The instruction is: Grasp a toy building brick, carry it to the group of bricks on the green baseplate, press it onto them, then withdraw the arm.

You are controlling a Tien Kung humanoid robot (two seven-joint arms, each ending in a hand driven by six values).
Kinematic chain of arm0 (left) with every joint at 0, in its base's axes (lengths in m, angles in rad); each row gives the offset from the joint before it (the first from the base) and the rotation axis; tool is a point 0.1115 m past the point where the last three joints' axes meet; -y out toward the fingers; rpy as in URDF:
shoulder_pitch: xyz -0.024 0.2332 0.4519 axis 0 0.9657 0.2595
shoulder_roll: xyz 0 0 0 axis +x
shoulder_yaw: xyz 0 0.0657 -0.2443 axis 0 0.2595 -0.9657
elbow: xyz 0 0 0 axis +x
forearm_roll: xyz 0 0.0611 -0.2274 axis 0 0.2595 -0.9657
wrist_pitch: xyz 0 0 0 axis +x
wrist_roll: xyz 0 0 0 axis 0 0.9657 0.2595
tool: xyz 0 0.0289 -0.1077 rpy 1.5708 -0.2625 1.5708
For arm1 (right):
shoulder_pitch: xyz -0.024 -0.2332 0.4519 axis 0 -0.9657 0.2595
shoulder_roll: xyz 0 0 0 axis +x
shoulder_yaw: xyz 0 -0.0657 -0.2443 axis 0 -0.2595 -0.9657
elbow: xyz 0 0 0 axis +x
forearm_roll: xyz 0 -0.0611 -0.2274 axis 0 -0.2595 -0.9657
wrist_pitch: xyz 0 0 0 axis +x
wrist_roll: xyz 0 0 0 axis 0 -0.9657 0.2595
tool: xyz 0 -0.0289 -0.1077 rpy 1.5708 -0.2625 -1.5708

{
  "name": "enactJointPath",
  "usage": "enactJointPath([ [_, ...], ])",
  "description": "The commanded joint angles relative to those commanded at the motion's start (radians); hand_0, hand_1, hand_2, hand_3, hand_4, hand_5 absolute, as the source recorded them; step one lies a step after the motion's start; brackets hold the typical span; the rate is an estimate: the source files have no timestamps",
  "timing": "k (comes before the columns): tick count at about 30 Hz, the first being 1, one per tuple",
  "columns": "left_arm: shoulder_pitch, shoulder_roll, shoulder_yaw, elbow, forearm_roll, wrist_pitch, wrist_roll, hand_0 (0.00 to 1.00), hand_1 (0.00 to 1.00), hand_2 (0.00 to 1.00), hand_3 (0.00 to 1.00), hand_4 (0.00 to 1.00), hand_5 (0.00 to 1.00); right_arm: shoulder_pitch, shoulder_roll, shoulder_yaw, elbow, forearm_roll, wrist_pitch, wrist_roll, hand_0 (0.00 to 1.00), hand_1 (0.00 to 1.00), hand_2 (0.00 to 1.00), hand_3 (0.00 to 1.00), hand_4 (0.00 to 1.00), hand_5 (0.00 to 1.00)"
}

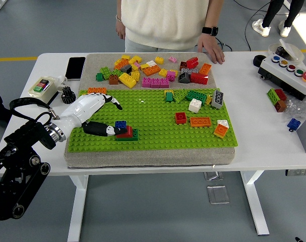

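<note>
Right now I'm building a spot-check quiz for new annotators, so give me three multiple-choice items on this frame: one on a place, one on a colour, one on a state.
1. Where does the small brick stack stand?
A. On the green baseplate's near left part
B. On the grey pad among the loose bricks
C. On the bare table beside the button box

2. What colour is the top brick of that stack?
A. Yellow
B. Blue
C. White

3. What is the left hand doing?
A. Gripping the phone
B. Lying over the baseplate, fingers loose, holding nothing
C. Clutching an orange brick

Answers:
1 A: the stack sits on the green baseplate near its front left.
2 B: a blue brick tops the red and green ones.
3 B: the fingers are spread and empty, the thumb tip close beside the stack.
</note>
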Motion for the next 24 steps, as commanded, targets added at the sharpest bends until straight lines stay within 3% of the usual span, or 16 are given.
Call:
enactJointPath([
  [14,0.011,0.002,0.006,0.025,0.027,-0.011,-0.005,0.933,0.873,0.828,0.631,0.998,0.77,0.0,0.0,0.006,0.0,0.002,0.002,-0.001,0.759,0.681,0.729,0.666,0.928,0.502],
  [24,0.024,0.005,0.006,0.007,0.025,-0.015,-0.002,0.935,0.87,0.825,0.632,0.998,0.799,0.0,-0.001,0.009,0.0,0.002,0.001,0.0,0.759,0.681,0.729,0.667,0.928,0.502],
])
